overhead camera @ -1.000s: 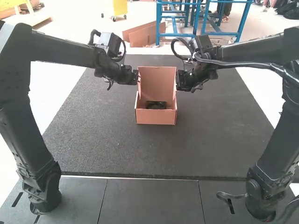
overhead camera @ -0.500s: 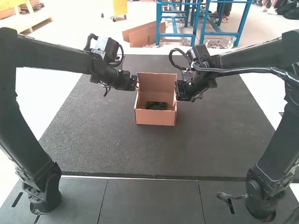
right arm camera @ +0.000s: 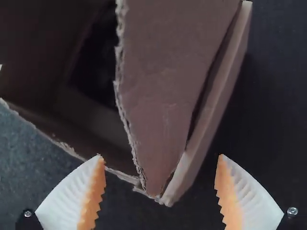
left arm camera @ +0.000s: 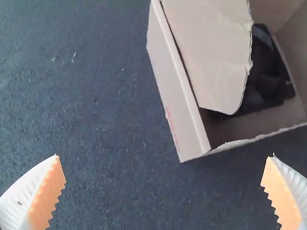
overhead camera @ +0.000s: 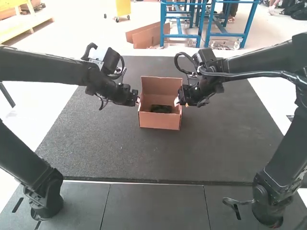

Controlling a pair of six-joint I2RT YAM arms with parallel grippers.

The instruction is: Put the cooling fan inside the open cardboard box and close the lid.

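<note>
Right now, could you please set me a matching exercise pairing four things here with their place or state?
1. cooling fan
2. left gripper
3. right gripper
4. cardboard box

A. open, at the box's right side
B. on the black mat, back flap upright
C. open, at the box's left side
D. inside the box

Pairs: 1-D, 2-C, 3-A, 4-B.

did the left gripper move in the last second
Yes. The left gripper has dropped nearer the camera: from level with the top of the raised lid to beside the left wall of the cardboard box.
</note>
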